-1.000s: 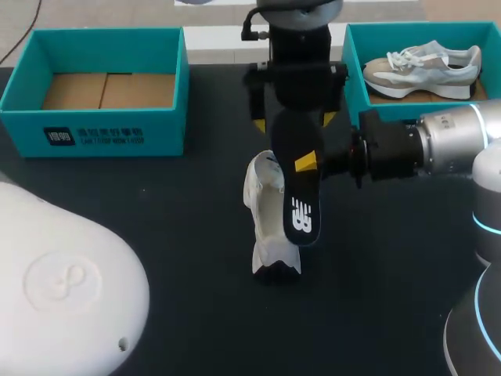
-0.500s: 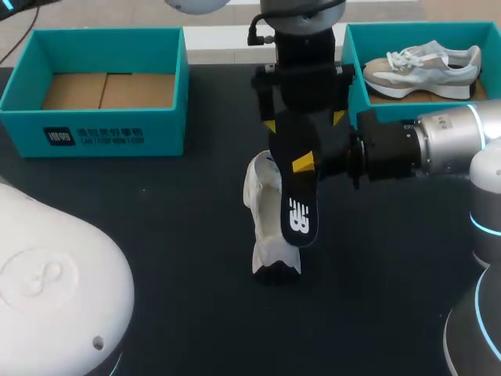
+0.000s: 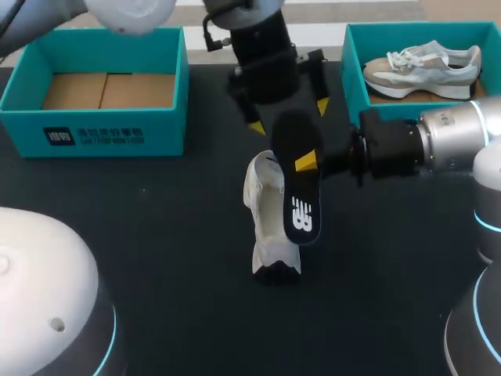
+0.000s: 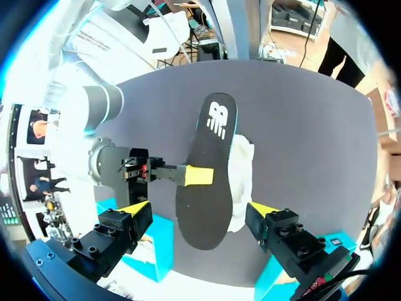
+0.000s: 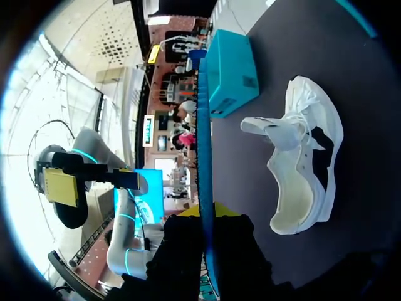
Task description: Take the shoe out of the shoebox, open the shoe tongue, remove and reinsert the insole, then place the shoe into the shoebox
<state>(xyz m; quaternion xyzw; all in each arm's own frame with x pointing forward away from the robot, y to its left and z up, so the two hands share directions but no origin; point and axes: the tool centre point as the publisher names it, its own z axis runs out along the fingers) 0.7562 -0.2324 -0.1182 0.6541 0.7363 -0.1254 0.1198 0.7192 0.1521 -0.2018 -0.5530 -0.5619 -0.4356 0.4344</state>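
insole: flat black foam insole with a white mark near its heel end was held clear of the black table top. in the head view its heel end pointed toward the camera and overlapped the shoe beneath it. contact between the two could not be told. in the right wrist view the insole showed edge-on, running straight out from the fingers.
right gripper: right gripper came in from the side and was clamped on the insole's long edge about mid-length. one yellow tip lay flat on the upper face, the other finger sat on the far face. the jaws stood nearly together, with only the insole's thickness between them. the left wrist view showed the right gripper in the same grip.
left gripper: left gripper hung over the insole's toe end with jaws spread wide. one yellow fingertip stood to each side of the insole, both apart from it. it had hold of nothing.
shoe: white low-top sports shoe stood on the table near the middle, outside both boxes. the right wrist view showed the shoe with its tongue pulled out and its opening exposed.
left box: open teal cardboard shoebox stood at the table's far left, its brown cardboard floor showing.
right box: second open teal shoebox at the far right held a grey and white laced trainer.
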